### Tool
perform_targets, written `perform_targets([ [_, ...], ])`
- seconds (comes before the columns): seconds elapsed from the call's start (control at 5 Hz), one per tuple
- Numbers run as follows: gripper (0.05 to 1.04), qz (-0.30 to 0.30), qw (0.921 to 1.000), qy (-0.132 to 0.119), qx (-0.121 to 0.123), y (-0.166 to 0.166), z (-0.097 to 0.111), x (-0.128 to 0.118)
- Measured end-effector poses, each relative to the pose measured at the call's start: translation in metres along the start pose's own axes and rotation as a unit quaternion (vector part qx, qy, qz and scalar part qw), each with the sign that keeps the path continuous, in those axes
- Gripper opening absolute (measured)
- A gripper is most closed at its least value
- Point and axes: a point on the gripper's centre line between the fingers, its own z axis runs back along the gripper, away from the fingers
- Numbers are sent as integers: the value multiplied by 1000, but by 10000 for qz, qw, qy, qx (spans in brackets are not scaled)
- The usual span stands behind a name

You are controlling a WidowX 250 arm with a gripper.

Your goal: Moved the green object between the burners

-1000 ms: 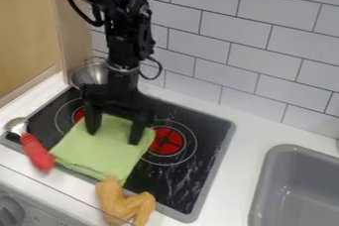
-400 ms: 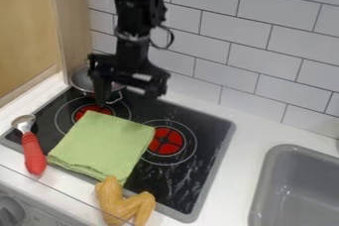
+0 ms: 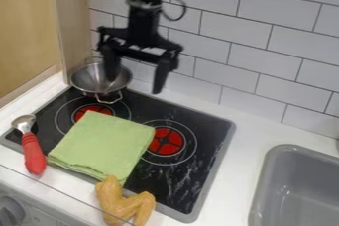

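Observation:
My gripper hangs open above the back of the stove, in front of the tiled wall, with nothing between its fingers. Below it and toward the front, the folded green cloth lies flat on the black stovetop. The cloth's upper part sits between the left burner and the right burner, slightly overlapping the left one. Its lower edge comes to the stove's front rim.
A metal bowl stands at the stove's back left corner, close to the gripper. A red-handled scoop lies left of the cloth, and a yellow-brown chicken wing toy at the front. The grey sink is at right.
The gripper has risen off the cloth and moved back toward the wall. The scoop's head and handle have shifted slightly at the left. The cloth has stayed in place.

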Motion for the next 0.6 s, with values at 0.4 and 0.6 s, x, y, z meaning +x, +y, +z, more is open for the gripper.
perform_targets([
  [0.4,999,-88,9997,-210,2,-69,20,9],
  [0.6,999,-93,9996,-153,-196,-92,23,21],
])
